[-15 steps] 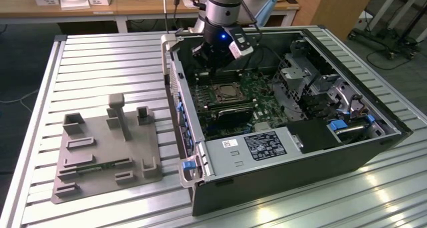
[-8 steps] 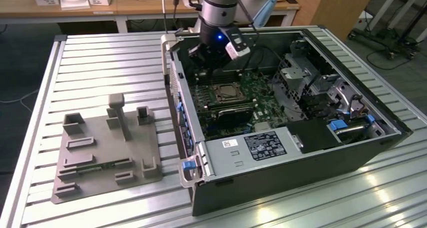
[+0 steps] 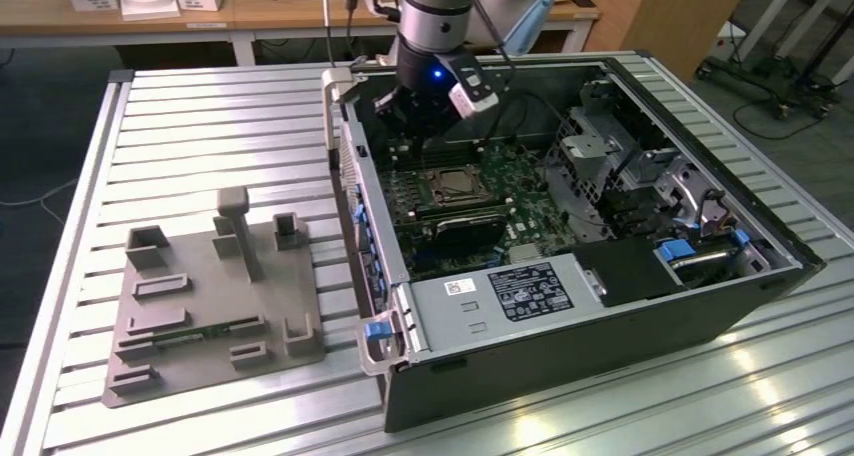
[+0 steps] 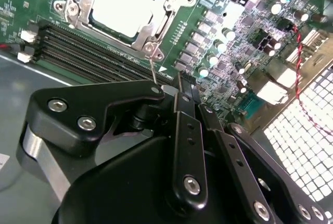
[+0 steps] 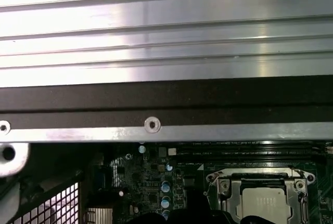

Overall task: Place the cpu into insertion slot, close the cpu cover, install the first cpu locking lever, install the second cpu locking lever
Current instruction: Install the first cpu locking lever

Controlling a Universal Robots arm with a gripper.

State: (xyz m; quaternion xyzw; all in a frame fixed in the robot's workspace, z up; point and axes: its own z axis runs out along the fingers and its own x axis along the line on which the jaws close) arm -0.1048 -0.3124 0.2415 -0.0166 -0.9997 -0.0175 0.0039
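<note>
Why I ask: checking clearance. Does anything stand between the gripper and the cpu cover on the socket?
Nothing visible does. In the second wrist view the gripper hangs just off the cpu cover, which lies over the cpu; only a thin locking lever rises from the cover's corner toward it.

Even room light is falling on the ribbed metal table in the exterior view, pale glare is pooling along its near edge, and the inside of the open computer case is sitting in soft shadow, with a blue lamp glowing on the arm. In the second wrist view the chip is washing out to near white, and in the first wrist view the table's ribs are shining in bright bands above the case's dark wall.
</note>
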